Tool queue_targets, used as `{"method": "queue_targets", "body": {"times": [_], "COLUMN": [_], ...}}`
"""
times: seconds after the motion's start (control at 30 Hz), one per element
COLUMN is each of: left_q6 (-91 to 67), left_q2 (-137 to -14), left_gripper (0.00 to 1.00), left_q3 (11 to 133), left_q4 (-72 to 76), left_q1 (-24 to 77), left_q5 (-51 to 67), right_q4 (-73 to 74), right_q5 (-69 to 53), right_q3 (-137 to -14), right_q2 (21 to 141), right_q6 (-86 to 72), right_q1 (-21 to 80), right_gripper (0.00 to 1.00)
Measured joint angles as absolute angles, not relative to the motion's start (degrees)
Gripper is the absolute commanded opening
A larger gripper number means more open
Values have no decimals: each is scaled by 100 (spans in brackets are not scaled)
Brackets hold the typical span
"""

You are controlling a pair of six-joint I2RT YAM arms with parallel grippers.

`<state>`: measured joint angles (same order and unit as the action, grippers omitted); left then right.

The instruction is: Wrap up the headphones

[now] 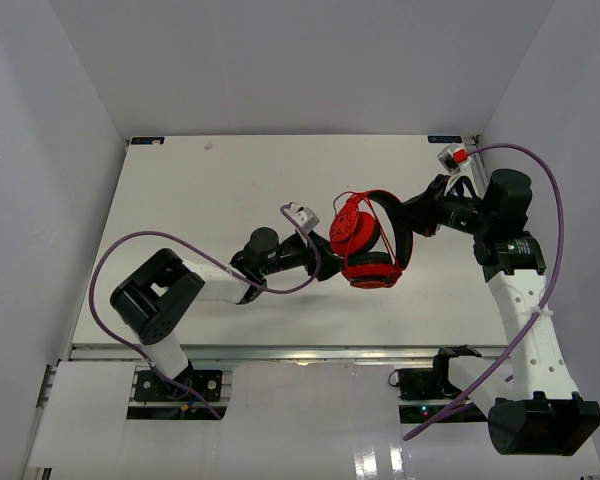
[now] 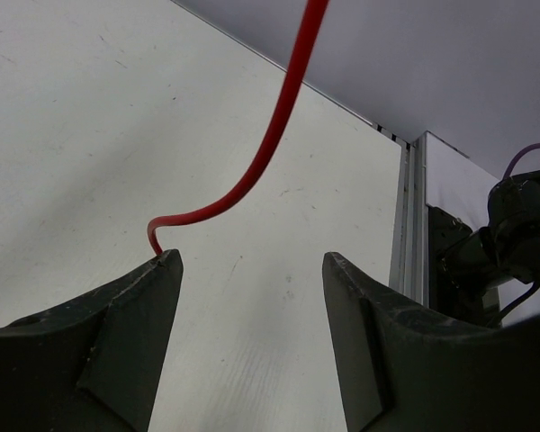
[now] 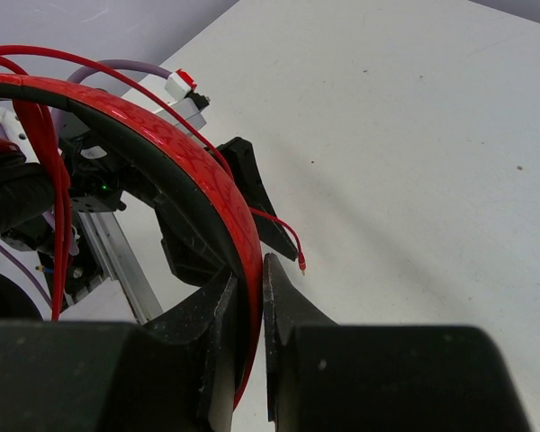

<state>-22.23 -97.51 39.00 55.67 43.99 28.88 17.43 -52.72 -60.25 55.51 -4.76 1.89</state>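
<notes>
The red headphones point(image 1: 365, 245) hang above the middle of the white table point(image 1: 210, 200), held up by their headband. My right gripper point(image 1: 412, 226) is shut on the red and black headband point(image 3: 162, 135), which passes between its fingers point(image 3: 250, 274). The thin red cable point(image 3: 58, 180) loops over the band in several strands, and its free plug end point(image 3: 300, 264) dangles just beyond the jaws. My left gripper point(image 1: 315, 250) sits just left of the earcups, open point(image 2: 252, 261) with nothing between its fingers. The cable point(image 2: 270, 144) runs past the tip of its left finger point(image 2: 153, 288).
Purple robot cables point(image 1: 115, 270) point(image 1: 555, 200) arc over both arms. The metal rail point(image 2: 407, 225) along the table's edge and the right arm's base point(image 2: 513, 234) lie ahead in the left wrist view. Grey walls point(image 1: 40, 150) close in the table on three sides.
</notes>
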Motion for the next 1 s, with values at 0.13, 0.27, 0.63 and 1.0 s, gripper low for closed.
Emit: {"method": "queue_targets", "body": {"times": [0.13,0.27,0.63,1.0], "left_q6": [-2241,-2257,-2255,-2135], "left_q2": [-9771,-9835,-9848,-9859], "left_gripper": [70,68,50,53], "left_q3": [3915,3962,4077,4141], "left_q4": [5572,5563,5402,4808], "left_q1": [4401,4401,4401,4401], "left_q5": [2921,2921,2917,2449], "right_q4": [1709,1653,1649,1649], "right_q5": [-5282,-5290,-5295,-5303], "right_q3": [-6025,-6025,-6025,-6025], "right_q2": [5551,5551,5550,5548], "right_q6": [-507,-524,-558,-558], "right_q1": [189,189,189,189], "right_gripper": [8,8,8,8]}}
